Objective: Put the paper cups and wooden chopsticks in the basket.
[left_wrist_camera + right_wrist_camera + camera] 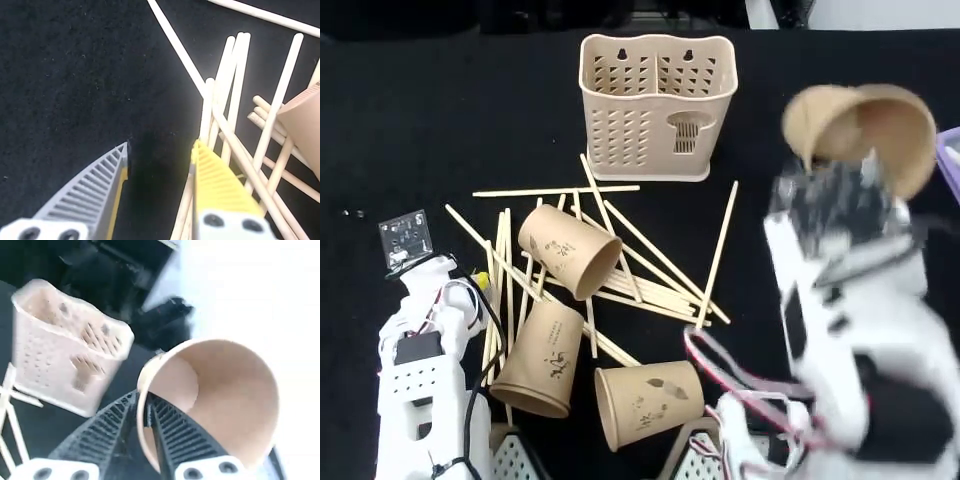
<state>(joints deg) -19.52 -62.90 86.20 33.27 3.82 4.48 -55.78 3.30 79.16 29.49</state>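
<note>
— What's the high view giving you?
— I see the basket (657, 105) at twelve o'clock. The chopsticks (660, 298) are scattered at centre with three paper cups (570, 250) lying among them. A fourth cup (860, 125) is raised at the basket's three o'clock.
— Left wrist?
— My left gripper (160, 150) is part open and holds nothing, just beside the chopsticks.
— Right wrist?
— My right gripper (145, 412) is pinched on the fourth cup's rim, with the basket beyond.

Beige basket (620, 140); brown cups (568, 250); black table (420, 120)
</note>
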